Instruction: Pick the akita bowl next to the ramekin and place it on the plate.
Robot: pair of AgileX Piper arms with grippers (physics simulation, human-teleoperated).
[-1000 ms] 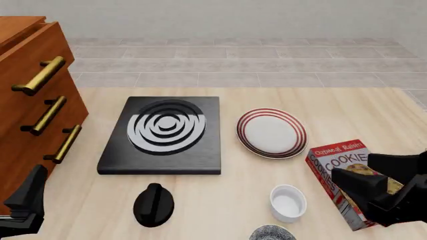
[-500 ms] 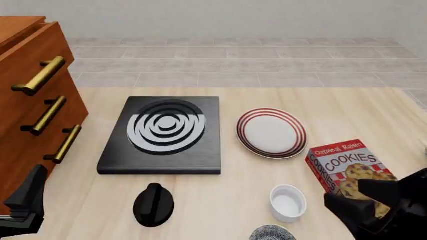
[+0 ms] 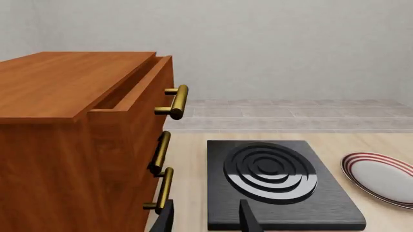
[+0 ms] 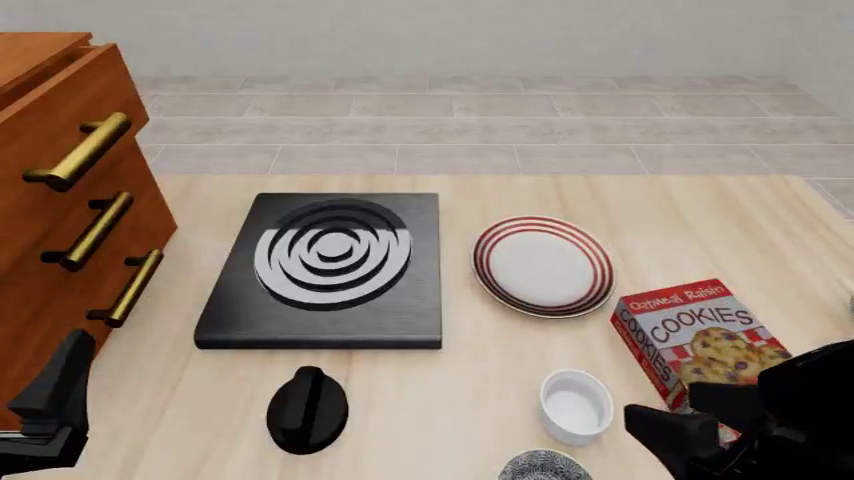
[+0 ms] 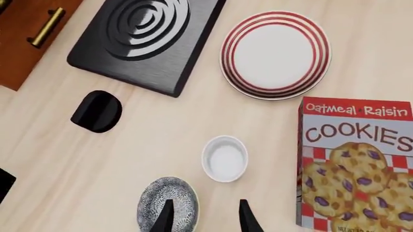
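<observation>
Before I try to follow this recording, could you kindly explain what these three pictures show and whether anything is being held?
These are simulator renders of two robot arms at a table. One picture looks from above and behind the arms; the other two come from cameras behind each arm's tool. On the table lie a black stove burner, a red-ringed plate, a white ramekin, a speckled akita bowl, a cookie box and a black knob. A wooden drawer cabinet stands at the left. The right tool is open beside the bowl; the left tool is open too. Nothing is held.
</observation>
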